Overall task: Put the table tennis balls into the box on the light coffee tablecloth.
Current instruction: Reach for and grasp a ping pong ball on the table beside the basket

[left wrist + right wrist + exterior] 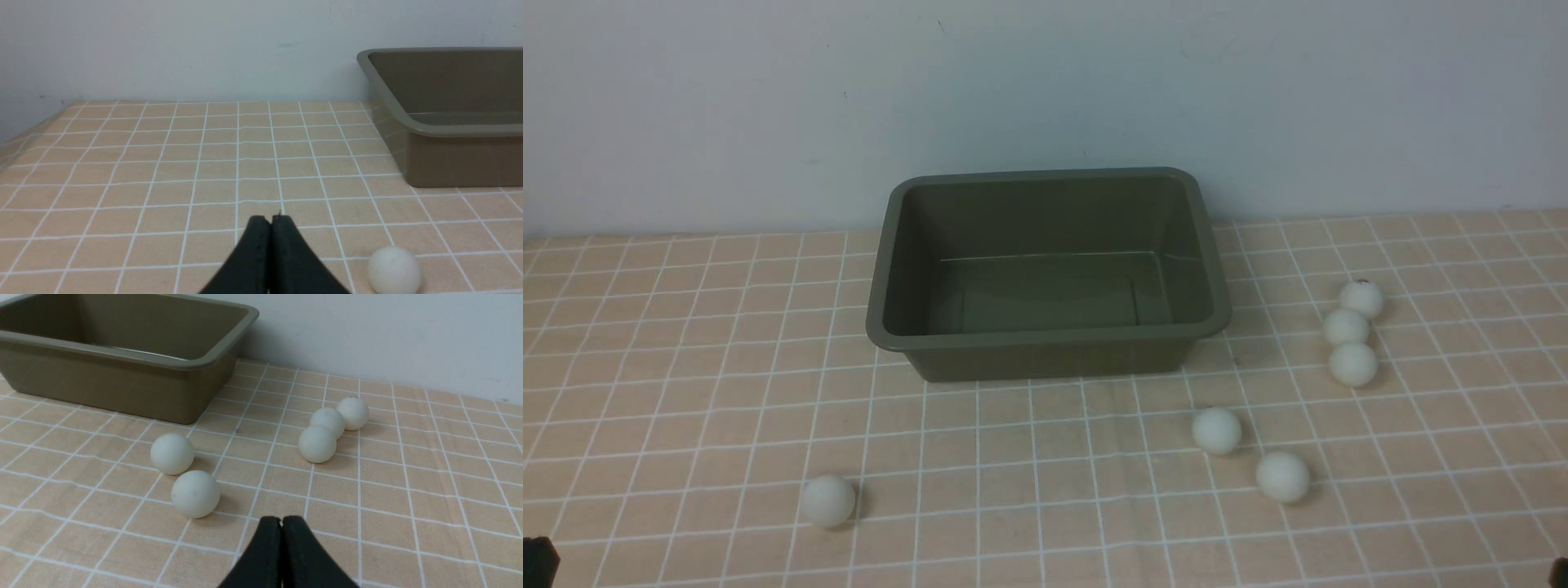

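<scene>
The olive-green box (894, 245) stands empty at the back middle of the light coffee tablecloth (686, 392). Several white table tennis balls lie on the cloth. One ball (829, 501) sits alone at the front left. A pair (1217, 430) (1282, 476) lies right of the box's front. Three more (1361, 299) (1345, 327) (1353, 364) cluster farther right. My left gripper (271, 222) is shut and empty, well above the cloth, with the lone ball (394, 270) beside it. My right gripper (281, 522) is shut and empty, well above the cloth, to the right of the nearest ball (195, 493).
A plain pale wall (1045, 90) rises right behind the box. The cloth's left edge drops away in the left wrist view. Dark bits of my arms (539, 559) show at the front view's bottom corners.
</scene>
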### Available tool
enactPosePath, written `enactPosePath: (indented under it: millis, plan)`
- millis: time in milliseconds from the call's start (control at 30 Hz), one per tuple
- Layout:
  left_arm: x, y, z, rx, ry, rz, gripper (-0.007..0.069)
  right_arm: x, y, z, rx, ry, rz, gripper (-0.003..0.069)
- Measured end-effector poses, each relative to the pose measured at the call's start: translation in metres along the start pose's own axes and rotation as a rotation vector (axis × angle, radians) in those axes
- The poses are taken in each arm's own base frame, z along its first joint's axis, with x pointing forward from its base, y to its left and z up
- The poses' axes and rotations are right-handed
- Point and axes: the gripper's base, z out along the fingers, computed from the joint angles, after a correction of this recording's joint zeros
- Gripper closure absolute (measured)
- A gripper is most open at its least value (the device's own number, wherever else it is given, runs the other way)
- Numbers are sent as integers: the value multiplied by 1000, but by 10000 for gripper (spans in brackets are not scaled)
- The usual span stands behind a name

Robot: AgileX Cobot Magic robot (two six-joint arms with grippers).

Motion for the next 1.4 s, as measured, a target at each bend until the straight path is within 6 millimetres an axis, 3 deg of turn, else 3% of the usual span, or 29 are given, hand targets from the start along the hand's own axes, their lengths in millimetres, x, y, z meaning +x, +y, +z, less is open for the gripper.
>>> enactPosePath:
  millis: [367,567,767,867,933,1100,1267,1400]
  plan:
    - [-6,-5,0,64,-56,-378,693,0,0,0,0,0,0,677]
    - [-9,-5,-1,79,-78,-488,693,0,0,0,0,0,11,677]
    - [-22,1,-3,62,-220,-633,693,0,0,0,0,0,18,677]
    - [-41,-1,-9,79,-274,-560,693,0,0,0,0,0,18,677]
    - [-63,-7,-18,104,-289,-402,693,0,0,0,0,0,18,677]
    - [-90,-18,-25,152,-150,-162,693,0,0,0,0,0,19,677]
    - [-99,-30,-1,246,249,14,693,0,0,0,0,0,19,677]
    - [-99,-32,20,277,422,50,693,0,0,0,0,0,19,677]
